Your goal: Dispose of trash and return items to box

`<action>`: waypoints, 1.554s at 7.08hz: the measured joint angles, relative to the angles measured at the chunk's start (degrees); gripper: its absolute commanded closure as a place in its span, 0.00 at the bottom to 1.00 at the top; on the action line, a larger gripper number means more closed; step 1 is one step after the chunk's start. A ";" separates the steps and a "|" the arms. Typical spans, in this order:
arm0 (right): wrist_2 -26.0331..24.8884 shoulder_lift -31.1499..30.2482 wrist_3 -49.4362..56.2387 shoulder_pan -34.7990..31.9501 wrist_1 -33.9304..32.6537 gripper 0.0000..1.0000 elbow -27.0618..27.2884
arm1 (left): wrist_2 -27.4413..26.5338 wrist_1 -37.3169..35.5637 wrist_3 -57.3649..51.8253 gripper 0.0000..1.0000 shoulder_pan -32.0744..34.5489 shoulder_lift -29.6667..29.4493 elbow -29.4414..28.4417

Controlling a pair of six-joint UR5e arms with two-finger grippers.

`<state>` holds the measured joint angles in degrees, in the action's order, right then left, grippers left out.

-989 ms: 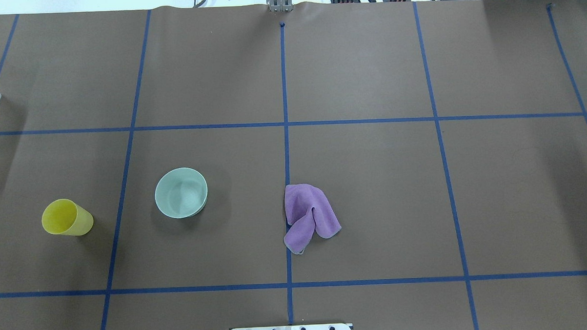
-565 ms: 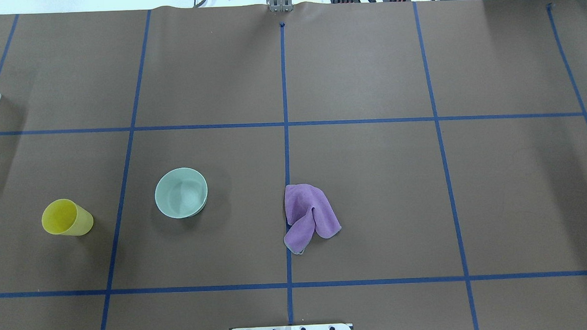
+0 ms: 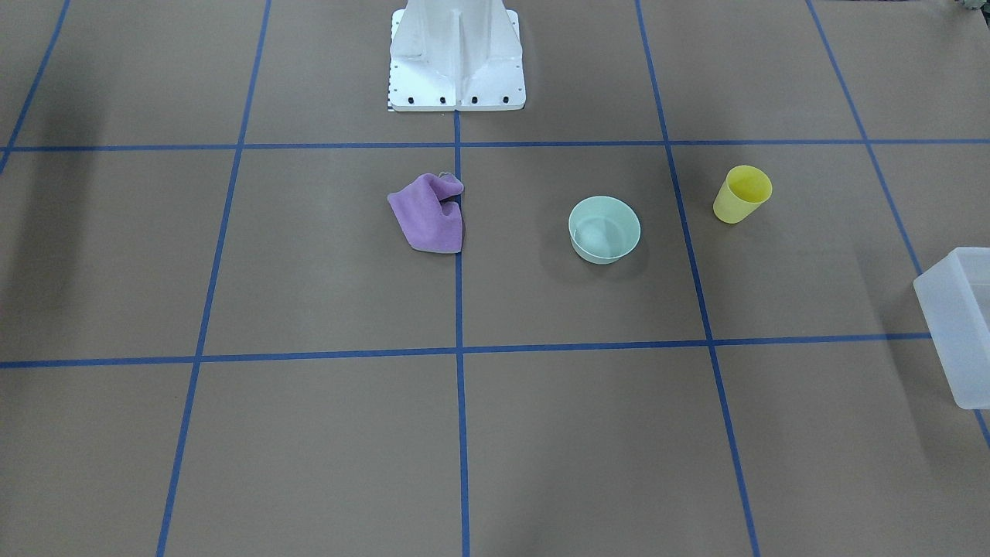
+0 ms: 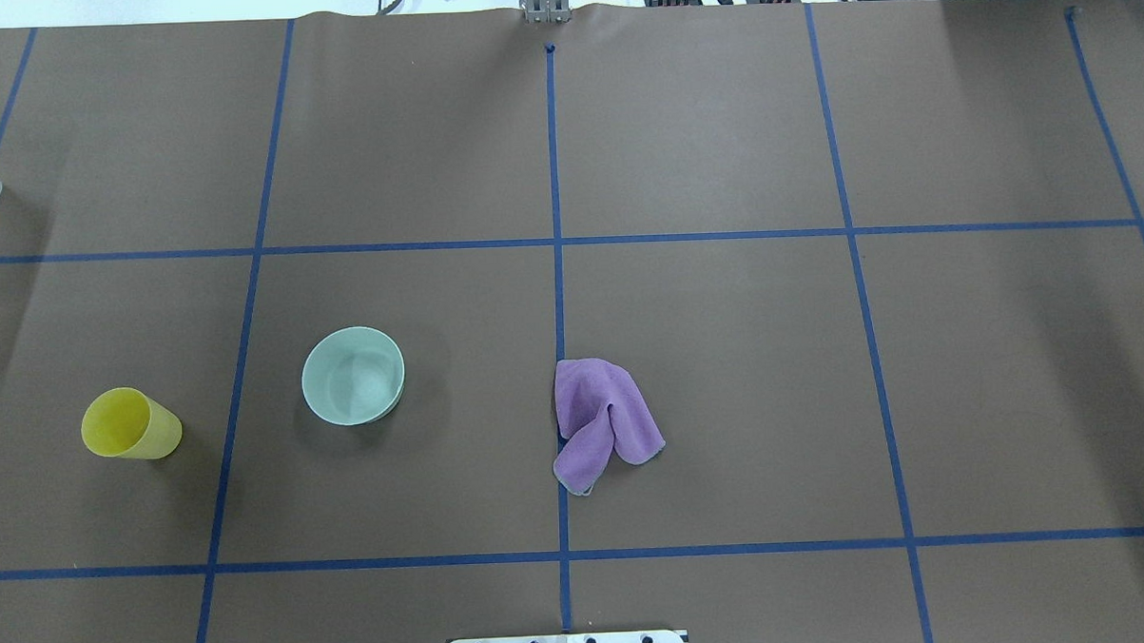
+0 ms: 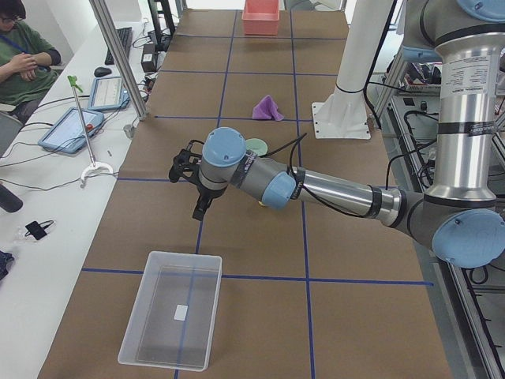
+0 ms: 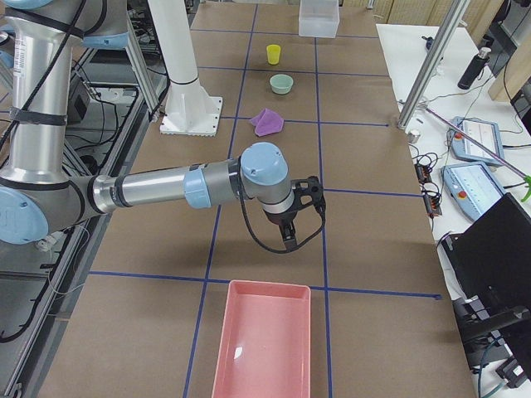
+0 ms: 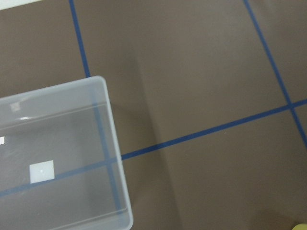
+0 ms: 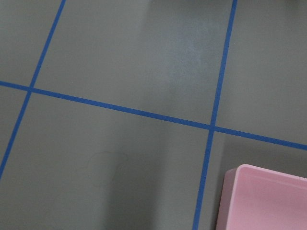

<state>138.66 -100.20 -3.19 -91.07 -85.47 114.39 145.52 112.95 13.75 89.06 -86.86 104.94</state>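
Observation:
The yellow cup (image 4: pixel 130 424) stands upright on the brown table, left of the mint-green bowl (image 4: pixel 353 376); both also show in the front view, the cup (image 3: pixel 742 193) and the bowl (image 3: pixel 604 229). The translucent box (image 5: pixel 172 320) sits empty at the table's left end, and its corner shows in the left wrist view (image 7: pixel 57 158). My left gripper (image 5: pixel 197 212) hangs above the table between the bowl and the box. My right gripper (image 6: pixel 288 239) hangs over the table's right half. Both show only in side views, so I cannot tell if they are open or shut.
A crumpled purple cloth (image 4: pixel 599 420) lies near the centre line. A pink tray (image 6: pixel 264 344) sits at the table's right end. The white post stands at the near middle edge. A person sits beyond the far edge.

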 measured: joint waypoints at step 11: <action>-8.42 1.47 -24.82 15.41 3.02 0.00 8.05 | -23.15 21.14 31.95 0.14 -39.42 7.54 -0.07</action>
<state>130.24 -98.73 -28.02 -75.66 -82.45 122.44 122.37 134.08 45.70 49.65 -79.32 104.87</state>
